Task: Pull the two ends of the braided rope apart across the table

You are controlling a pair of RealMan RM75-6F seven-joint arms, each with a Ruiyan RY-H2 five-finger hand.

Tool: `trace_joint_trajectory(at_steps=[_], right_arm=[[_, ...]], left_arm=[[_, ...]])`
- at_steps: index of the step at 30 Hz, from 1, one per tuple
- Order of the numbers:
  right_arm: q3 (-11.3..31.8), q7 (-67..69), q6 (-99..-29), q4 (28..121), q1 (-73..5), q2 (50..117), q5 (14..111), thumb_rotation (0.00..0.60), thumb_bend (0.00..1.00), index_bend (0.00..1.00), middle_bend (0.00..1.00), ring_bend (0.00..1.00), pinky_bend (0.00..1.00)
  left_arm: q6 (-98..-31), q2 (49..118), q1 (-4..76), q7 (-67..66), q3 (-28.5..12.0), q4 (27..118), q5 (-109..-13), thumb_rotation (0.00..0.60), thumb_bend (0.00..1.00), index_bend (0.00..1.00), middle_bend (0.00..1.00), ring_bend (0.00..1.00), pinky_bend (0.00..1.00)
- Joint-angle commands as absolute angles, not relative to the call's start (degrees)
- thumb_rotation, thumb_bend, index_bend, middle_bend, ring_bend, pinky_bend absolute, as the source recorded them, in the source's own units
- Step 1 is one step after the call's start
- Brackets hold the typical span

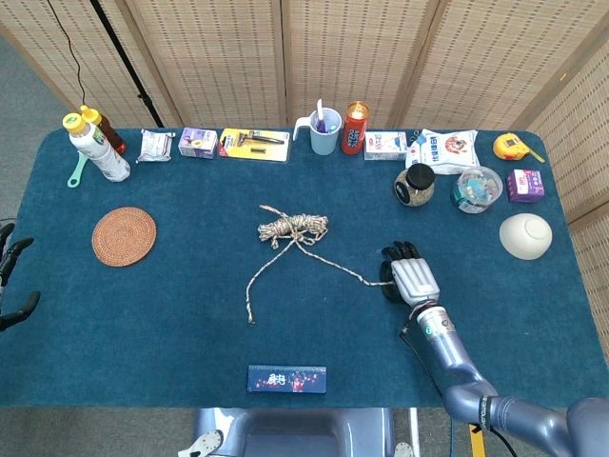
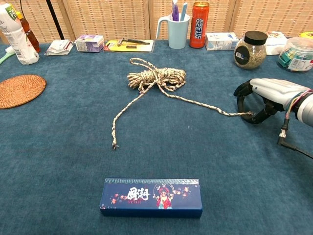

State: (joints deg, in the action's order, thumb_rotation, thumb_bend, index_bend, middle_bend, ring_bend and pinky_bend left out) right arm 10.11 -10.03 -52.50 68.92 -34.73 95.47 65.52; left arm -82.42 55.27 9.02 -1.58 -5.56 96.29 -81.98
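Rope pull barely begun: right end reached, left end loose, bundle not unwound.

Head view: braided rope (image 1: 293, 228) sits center frame as a tangled beige-speckled bundle on the blue felt-like table (image 1: 171, 314); one tail runs lower left to a free end, the other runs right to the right hand (image 1: 407, 276), whose dark fingers curl at that end — looks like a pinch, contact too small to confirm. Left hand (image 1: 14, 286) is at the far left edge, fingers apart, holding nothing, well apart from the rope. Chest view: right hand (image 2: 264, 100) at right edge, fingers (image 2: 243, 93) hooked round the rope tip (image 2: 244, 114); rope twisted, matte, limp. Left: grab free end, pull both outward.
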Motion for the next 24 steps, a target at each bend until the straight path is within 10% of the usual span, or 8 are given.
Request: trace_joint_trajectory(at_steps=[1,24], right_arm=[[10.1,-10.0,-52.3,68.9,-34.8,95.5,65.4,0.600,0.43,0.53,0.19,0.00,0.00],[10.4,-9.5,-54.8,71.5,-34.0,94.3,66.3,0.600,0.52,0.61,0.27,0.03,0.00]], left_arm=[[-82.4,55.3,9.0,-1.6,-5.5,96.3,-82.0,0.600,0.30,0.16,0.02,0.03,0.00],[-80.5,56.2,10.6,-1.8,-4.6,96.3,-84.7,0.600,0.30,0.16,0.02,0.03,0.00]])
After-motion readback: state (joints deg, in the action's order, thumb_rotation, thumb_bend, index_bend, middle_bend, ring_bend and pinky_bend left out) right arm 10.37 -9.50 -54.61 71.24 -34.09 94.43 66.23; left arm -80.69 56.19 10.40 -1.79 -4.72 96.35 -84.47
